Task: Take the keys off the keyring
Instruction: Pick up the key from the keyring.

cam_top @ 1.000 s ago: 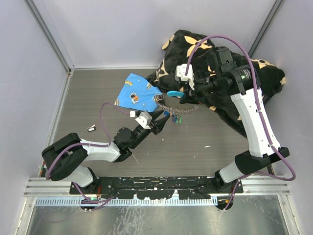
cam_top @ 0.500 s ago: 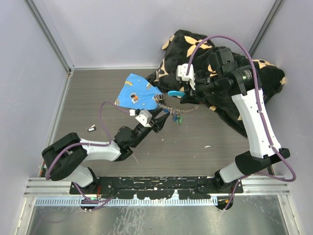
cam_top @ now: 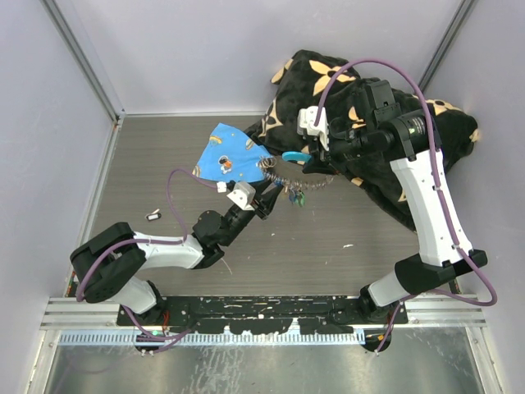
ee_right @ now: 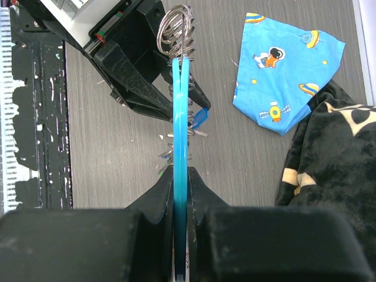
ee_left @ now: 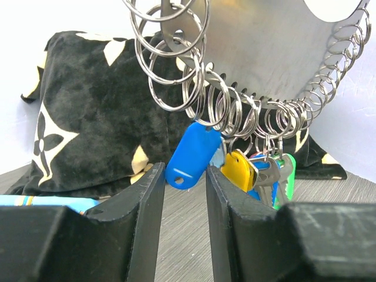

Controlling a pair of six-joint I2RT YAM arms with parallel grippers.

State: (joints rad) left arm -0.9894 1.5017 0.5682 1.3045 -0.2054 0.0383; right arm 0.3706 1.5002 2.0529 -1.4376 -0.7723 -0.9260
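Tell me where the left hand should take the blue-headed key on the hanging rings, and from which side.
Grip the blue key head at its lower end, coming from below with the left hand. The head hangs free under the keyring, tilted, and that end looks clear of the yellow key beside it. Higher up, the rings crowd it.

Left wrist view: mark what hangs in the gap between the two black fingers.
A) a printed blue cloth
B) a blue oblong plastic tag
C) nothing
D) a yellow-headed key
B: the blue oblong plastic tag hangs from the chain of silver metal rings, right between the left gripper's fingers; the yellow-headed key sits off to its right.
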